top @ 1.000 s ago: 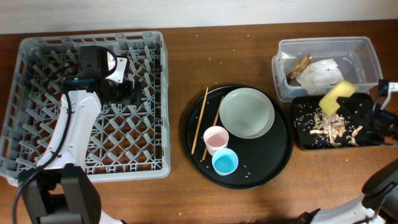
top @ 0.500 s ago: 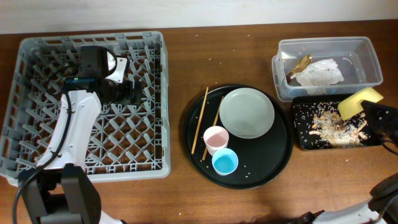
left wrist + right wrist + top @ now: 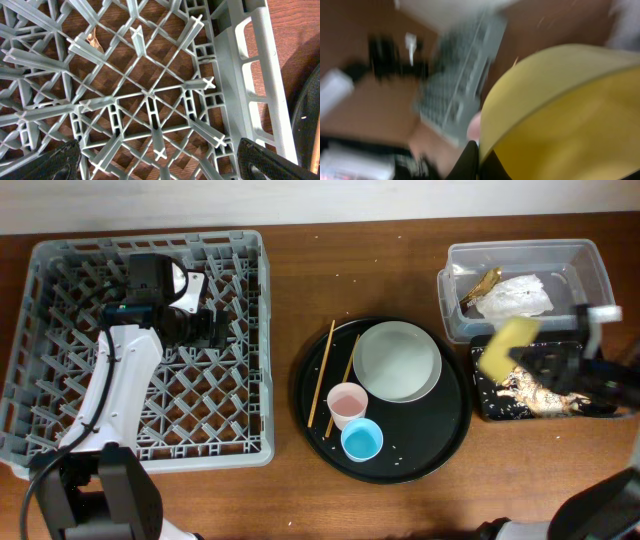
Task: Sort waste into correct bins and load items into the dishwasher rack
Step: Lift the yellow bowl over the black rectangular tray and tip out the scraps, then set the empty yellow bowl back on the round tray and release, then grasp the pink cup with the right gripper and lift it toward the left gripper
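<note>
My right gripper [image 3: 520,356] is shut on the rim of the yellow bowl [image 3: 503,346], holding it tilted above the left end of the shallow black tray [image 3: 482,405], which holds brownish food scraps [image 3: 535,392]. The bowl fills the right part of the blurred right wrist view [image 3: 570,115]. The clear tub [image 3: 590,260] holds the white napkin [image 3: 515,295] and the gold-brown wrapper [image 3: 481,283]. The grey-white plate [image 3: 397,361], pink cup [image 3: 346,403], blue cup [image 3: 361,441] and two chopsticks [image 3: 322,370] lie on the round black tray [image 3: 450,442]. My left gripper [image 3: 160,162] hangs open over the grey dishwasher rack [image 3: 60,255].
The rack's right wall [image 3: 255,75] and lattice floor show in the left wrist view, with a small brown scrap [image 3: 93,40] beneath the lattice. Bare wooden table [image 3: 350,270] lies between the rack and the clear tub.
My right gripper has swung the yellow bowl from over the black tray out to the right, then back left to the tray's left end. The left arm has not moved.
</note>
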`<state>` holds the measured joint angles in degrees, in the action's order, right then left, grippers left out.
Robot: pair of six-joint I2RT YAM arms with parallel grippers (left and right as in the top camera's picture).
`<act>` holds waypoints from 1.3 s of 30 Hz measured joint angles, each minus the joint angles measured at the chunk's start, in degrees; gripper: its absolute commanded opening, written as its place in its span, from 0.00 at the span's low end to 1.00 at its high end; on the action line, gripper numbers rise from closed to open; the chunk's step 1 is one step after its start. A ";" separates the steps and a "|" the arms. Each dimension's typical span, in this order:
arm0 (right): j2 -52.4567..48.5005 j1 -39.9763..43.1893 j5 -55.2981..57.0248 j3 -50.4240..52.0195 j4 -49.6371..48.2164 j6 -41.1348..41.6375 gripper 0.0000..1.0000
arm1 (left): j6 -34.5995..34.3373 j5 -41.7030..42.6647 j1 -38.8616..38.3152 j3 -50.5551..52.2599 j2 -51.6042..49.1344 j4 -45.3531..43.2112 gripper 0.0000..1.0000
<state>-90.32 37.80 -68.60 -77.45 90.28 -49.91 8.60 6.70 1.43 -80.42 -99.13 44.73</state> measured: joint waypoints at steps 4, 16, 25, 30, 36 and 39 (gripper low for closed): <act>2.78 -19.87 15.89 0.11 -6.58 14.45 0.04 | 0.00 0.00 0.00 -0.02 0.00 -0.02 0.99; 2.12 -53.31 52.11 14.10 -28.22 61.94 0.04 | 0.00 0.00 0.00 -0.04 0.00 -0.09 0.99; -0.07 -57.68 52.28 15.87 -29.07 66.29 0.56 | 0.00 0.00 0.00 -0.04 0.00 -0.04 0.99; -0.76 -52.19 54.51 2.01 -22.84 65.79 0.98 | 0.00 0.02 0.00 -0.04 0.00 0.07 0.99; -0.61 -46.47 48.98 -5.49 -28.85 65.72 0.98 | 0.00 0.00 0.00 -0.04 0.00 -0.35 0.99; -0.59 -46.47 48.59 -5.49 -28.85 65.22 0.98 | 0.00 1.11 -0.02 -0.04 0.00 -0.90 0.99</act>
<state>-90.91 -8.67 -20.01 -82.94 61.43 15.31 8.60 7.81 1.41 -80.47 -99.13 43.83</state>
